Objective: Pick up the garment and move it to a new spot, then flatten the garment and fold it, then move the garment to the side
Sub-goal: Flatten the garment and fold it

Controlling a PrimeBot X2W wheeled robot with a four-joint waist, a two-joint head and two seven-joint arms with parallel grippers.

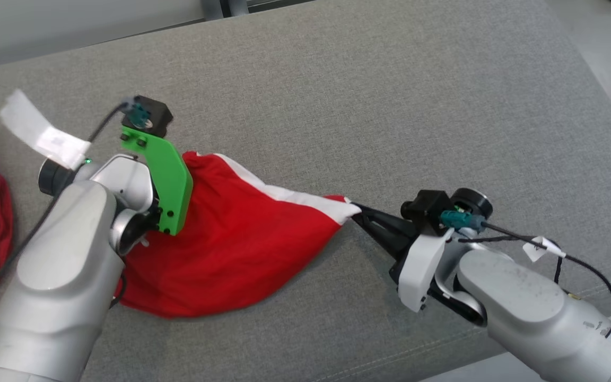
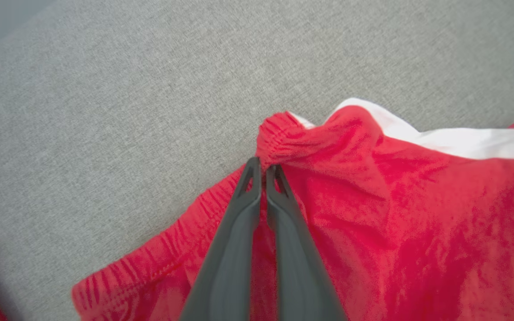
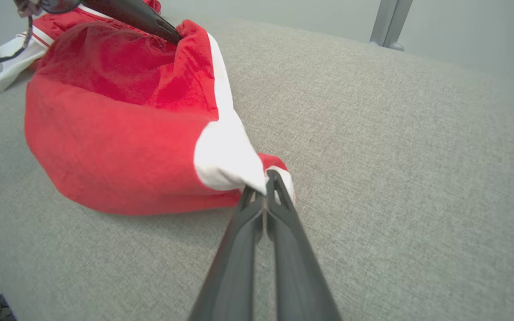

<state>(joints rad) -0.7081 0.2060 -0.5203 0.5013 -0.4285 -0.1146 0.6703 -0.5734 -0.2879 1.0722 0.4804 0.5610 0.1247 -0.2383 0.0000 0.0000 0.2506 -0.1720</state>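
The red garment (image 1: pixel 231 249), likely soft and light, sags between left fingers (image 2: pixel 239 214) pinching its gathered hem and right fingers (image 3: pixel 286 223) pinching its white-trimmed corner.

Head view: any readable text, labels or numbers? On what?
Nothing legible in any view.
White tag by the left arm's cable: faint print, too blurred to read.
Small white tag on the right arm's cable: no text that can be made out.
Dark marks on the right forearm: too small to read.
Red garment: no lettering, just a white stripe.
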